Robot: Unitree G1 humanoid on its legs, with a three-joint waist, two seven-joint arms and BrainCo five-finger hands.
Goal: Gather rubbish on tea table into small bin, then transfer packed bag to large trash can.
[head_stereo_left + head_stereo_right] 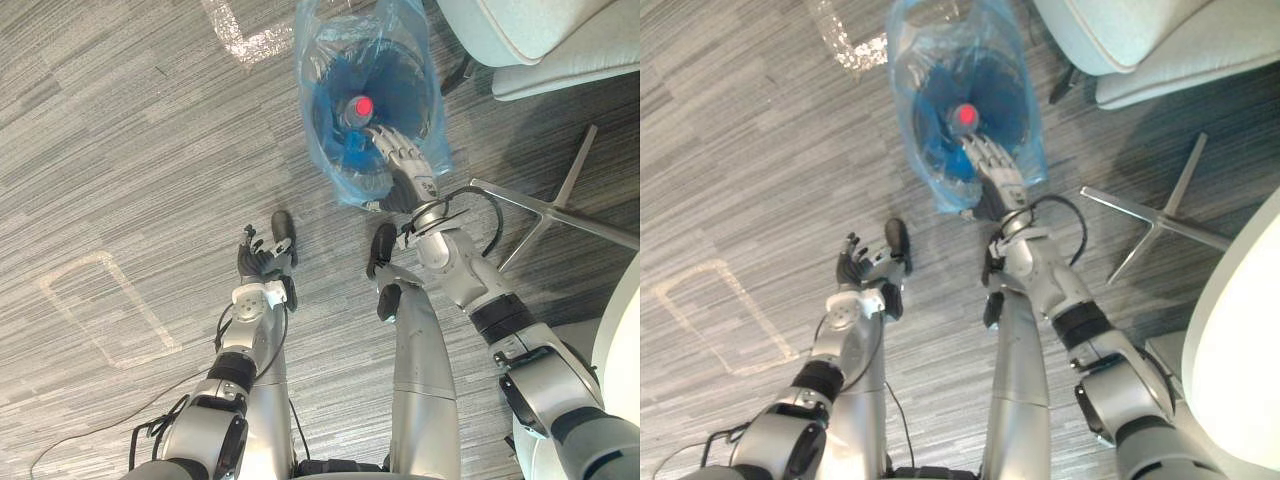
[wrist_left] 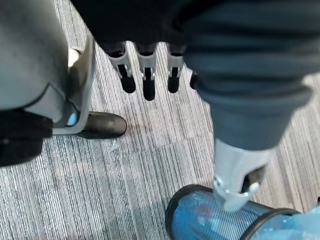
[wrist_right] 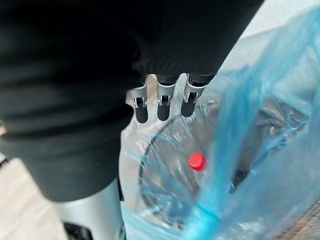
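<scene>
right robot hand (image 1: pixel 402 160) over near rim of blue bag (image 1: pixel 320 60)

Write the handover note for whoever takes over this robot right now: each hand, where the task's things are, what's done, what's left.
Left hand: open, idle, low at the robot's side.
Right hand: open, fingers straight over the mouth of the blue bag lining the small bin, gripping nothing.
Red-capped bottle lies inside the bag.
Done: that bottle is binned.
Left: grip the bag, lift it out, carry it to the large trash can.
</scene>
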